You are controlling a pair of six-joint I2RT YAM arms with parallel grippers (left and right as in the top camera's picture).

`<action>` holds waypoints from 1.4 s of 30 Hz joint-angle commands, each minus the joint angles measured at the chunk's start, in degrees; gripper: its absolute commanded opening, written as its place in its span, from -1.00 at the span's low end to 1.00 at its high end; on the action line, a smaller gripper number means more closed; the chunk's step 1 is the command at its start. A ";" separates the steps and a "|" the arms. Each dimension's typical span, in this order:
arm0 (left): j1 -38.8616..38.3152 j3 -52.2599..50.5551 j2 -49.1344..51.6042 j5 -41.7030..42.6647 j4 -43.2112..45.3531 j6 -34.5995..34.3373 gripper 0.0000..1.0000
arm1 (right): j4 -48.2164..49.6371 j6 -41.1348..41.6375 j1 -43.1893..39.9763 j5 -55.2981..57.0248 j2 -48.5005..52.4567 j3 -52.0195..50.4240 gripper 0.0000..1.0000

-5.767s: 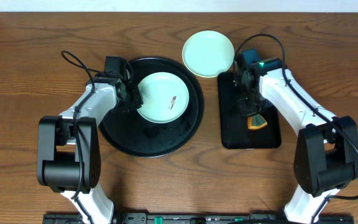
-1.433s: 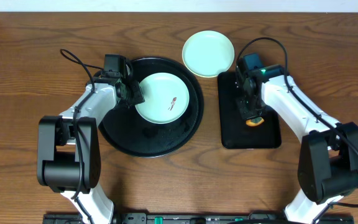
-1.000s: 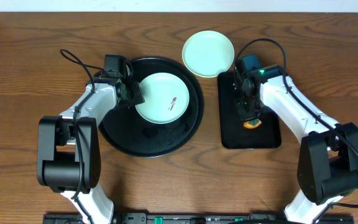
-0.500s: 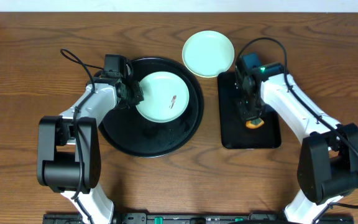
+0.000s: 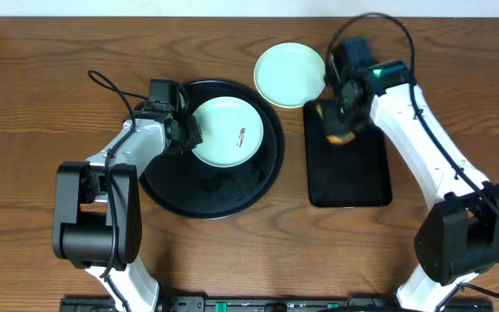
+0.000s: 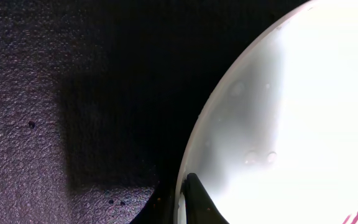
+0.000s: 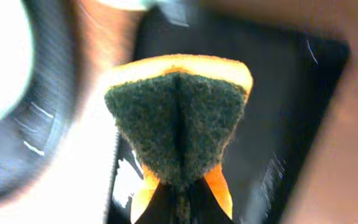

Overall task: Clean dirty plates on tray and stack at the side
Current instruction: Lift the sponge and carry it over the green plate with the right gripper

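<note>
A mint-green plate [image 5: 223, 130] with a reddish smear [image 5: 242, 134] lies on the far part of the round black tray [image 5: 206, 195], its left rim pinched by the left gripper [image 5: 189, 133]. A second plate [image 5: 290, 74], seemingly clean, sits on the table [image 5: 42, 104] just beyond the tray, so I judge one done and this one not yet wiped. The right gripper [image 5: 340, 117] is clamped on a folded orange sponge [image 7: 178, 134] over the far end of the rectangular black tray [image 5: 353, 178]; wiping and stacking remain.
</note>
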 commanded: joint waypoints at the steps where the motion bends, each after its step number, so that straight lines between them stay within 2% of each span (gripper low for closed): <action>1: -0.44 -1.16 -0.50 -0.37 -0.04 0.15 -0.82 | 7.43 1.92 2.08 -16.22 -1.03 1.53 -0.99; 6: -0.44 -1.16 -0.50 -0.37 -0.02 0.15 -0.75 | 20.37 4.00 7.69 -14.23 1.44 1.53 -0.98; 10: -0.44 -1.16 -0.50 -0.37 0.17 0.13 -0.75 | 27.52 4.00 14.14 -5.46 6.27 1.53 -0.98; 16: -0.44 -1.16 -0.50 -0.37 0.15 0.15 -0.74 | 29.88 2.93 21.31 16.31 14.01 1.53 -0.98; 20: -0.44 -1.16 -0.50 -0.37 0.24 0.13 -0.73 | 31.85 -1.46 23.65 17.44 17.57 1.53 -0.98; 26: -0.44 -1.16 -0.50 -0.37 0.35 0.13 -0.72 | 32.04 -1.62 24.11 20.15 20.04 1.53 -0.98; 27: -0.44 -1.16 -0.50 -0.37 0.37 0.15 -0.72 | 32.00 -1.62 23.93 20.15 20.09 1.53 -0.90; 28: -0.44 -1.16 -0.50 -0.37 0.35 0.15 -0.71 | 32.00 -1.60 23.76 20.15 20.09 1.53 -0.55; 29: -0.44 -1.16 -0.50 -0.37 0.37 0.13 -0.71 | 32.00 -1.60 23.61 20.15 20.09 1.53 -0.37; 31: -0.44 -1.16 -0.50 -0.37 0.37 0.13 -0.71 | 31.80 -1.29 23.34 20.09 20.11 1.53 -0.38; 33: -0.44 -1.16 -0.50 -0.37 0.37 0.13 -0.69 | 31.28 -1.27 23.17 19.87 20.26 1.51 -0.66; 35: -0.44 -1.16 -0.50 -0.37 0.37 0.13 -0.66 | 30.64 -1.16 23.17 19.87 20.26 1.49 -0.67; 39: -0.44 -1.16 -0.50 -0.37 0.37 0.13 -0.66 | 30.73 -1.16 23.17 19.87 20.26 1.46 0.01; 42: -0.44 -1.16 -0.50 -0.37 0.37 0.13 -0.66 | 30.97 -0.20 23.17 19.89 20.26 1.46 0.08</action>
